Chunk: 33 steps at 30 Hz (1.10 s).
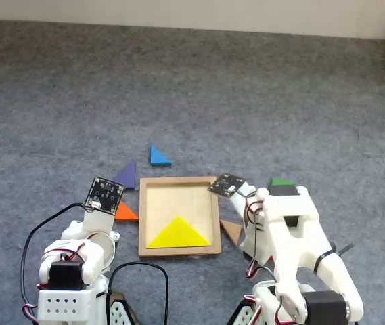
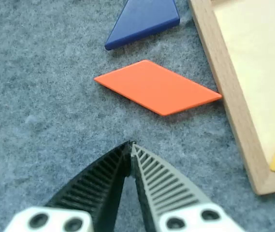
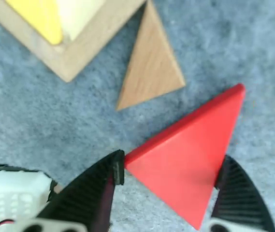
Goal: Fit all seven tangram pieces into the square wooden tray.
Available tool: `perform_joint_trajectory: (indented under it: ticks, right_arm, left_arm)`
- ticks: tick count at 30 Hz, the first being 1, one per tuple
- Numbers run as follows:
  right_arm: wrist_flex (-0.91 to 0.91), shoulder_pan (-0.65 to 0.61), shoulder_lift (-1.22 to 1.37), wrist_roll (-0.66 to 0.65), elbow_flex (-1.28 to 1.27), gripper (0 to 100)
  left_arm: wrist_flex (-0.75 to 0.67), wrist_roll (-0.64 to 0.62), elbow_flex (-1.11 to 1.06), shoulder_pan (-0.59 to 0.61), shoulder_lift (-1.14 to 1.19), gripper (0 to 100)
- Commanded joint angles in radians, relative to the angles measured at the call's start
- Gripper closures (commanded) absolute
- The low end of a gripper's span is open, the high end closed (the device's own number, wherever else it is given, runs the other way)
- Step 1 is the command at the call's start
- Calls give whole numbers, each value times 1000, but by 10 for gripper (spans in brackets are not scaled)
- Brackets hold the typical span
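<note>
Red triangle (image 3: 190,150): on the grey tabletop (image 1: 246,95) outside the tray (image 1: 178,181), between the right jaws. It sits just beside the wood triangle (image 3: 149,65), with a thin strip of tabletop between them.
Right jaws: spread wide across the red triangle. One finger (image 3: 109,181) bears on its corner, the other on the opposite edge. This reads as a grip on the piece; I cannot tell whether it is lifted.
Right arm (image 1: 293,237): to the right of the tray, over the tabletop there.
Orange parallelogram (image 2: 159,88): flat on the tabletop just beyond the tips of the left jaws and apart from them. One point touches the tray's left rim.
Left jaws: tips together, nothing between them, above bare tabletop on the near side of the orange parallelogram.
Left arm (image 1: 77,264): near left of the tray.
Tray: square, wooden, mid-tabletop between the two arms.
Yellow triangle (image 1: 177,233): inside the tray, long side along the near rim.
Wood triangle, place: just right of the tray's near right corner.
Purple triangle (image 1: 127,176): just off the tray's far left corner, on the far side of the orange parallelogram.
Blue triangle (image 1: 158,157): beyond the tray's far rim, apart from it.
Green piece (image 1: 281,182): right of the tray's far right corner, partly hidden by the right arm; shape not readable.
</note>
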<state>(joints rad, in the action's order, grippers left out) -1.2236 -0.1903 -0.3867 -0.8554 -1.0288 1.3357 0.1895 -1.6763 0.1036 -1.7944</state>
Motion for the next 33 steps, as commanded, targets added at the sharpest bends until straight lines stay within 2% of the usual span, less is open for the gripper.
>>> perform_joint_trajectory:
  ticks: [1,4,11,18,28,33]
  right_arm:
    - [-59,2,-18,-5,84,756]
    - [-87,1,-18,-2,116,756]
    - [-147,-22,-18,141,289,756]
    - [-188,-189,-7,436,449,756]
    - [67,-435,-5,888,446,756]
    - [199,-509,-2,1049,414,756]
  left_arm:
    - [5,-8,-19,-16,-19,993]
    - [5,-8,-19,-16,-19,993]
    - [5,-8,-19,-16,-19,993]
    - [5,-8,-19,-16,-19,993]
    - [5,-8,-19,-16,-19,993]
    - [5,-8,-19,-16,-19,993]
